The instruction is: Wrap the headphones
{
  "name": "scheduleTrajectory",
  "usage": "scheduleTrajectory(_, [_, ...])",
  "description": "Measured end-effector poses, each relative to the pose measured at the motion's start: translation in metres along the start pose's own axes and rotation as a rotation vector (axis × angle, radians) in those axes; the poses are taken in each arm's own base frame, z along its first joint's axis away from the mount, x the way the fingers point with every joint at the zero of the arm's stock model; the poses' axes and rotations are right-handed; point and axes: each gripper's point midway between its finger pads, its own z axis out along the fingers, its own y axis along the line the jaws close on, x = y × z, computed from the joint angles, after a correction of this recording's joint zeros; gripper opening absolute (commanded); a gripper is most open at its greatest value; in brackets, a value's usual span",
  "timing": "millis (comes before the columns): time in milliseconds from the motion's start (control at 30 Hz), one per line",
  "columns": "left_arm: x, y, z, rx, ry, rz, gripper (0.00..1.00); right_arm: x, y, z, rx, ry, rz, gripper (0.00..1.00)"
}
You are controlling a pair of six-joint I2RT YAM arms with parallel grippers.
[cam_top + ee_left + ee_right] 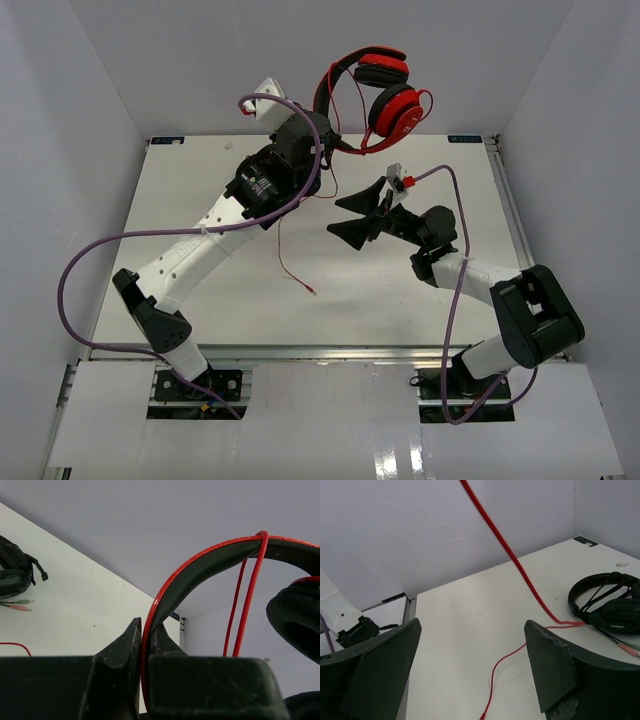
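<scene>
Clamping the headphones [385, 95] by their headband, the left gripper [144, 632] held them high over the table's [200, 180] far edge, apparently so the cable [519, 566] hung free beside the right gripper [335, 218], its jaws spread wide.

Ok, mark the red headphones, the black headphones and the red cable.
red headphones [210, 562]: left wrist view, headband.
black headphones [617, 612]: right wrist view, earcup.
red cable [520, 568]: right wrist view, hanging stretch.

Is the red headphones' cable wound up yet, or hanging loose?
Mostly loose: the thin red cable dangles from the red over-ear headphones, which the left gripper holds up.
</scene>
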Motion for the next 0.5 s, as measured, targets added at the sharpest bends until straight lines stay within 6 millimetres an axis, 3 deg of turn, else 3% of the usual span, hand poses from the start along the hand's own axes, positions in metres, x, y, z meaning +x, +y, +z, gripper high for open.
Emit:
scheduleTrajectory(167, [0.002,-0.003,-0.001,0.013,0.016,-0.011,0.0,-0.003,-0.019,0.008,0.059,-0.041,-0.016,0.91])
scheduleTrajectory(333, [0.003,-0.004,-0.001,0.019,0.024,-0.012,0.0,-0.001,-0.03,0.008,0.093,-0.047,-0.109,0.98])
scheduleTrajectory(500, [0.002,-0.006,-0.002,0.023,0.024,-0.013,0.0,0.012,-0.016,0.006,-0.047,0.048,-0.209,0.87])
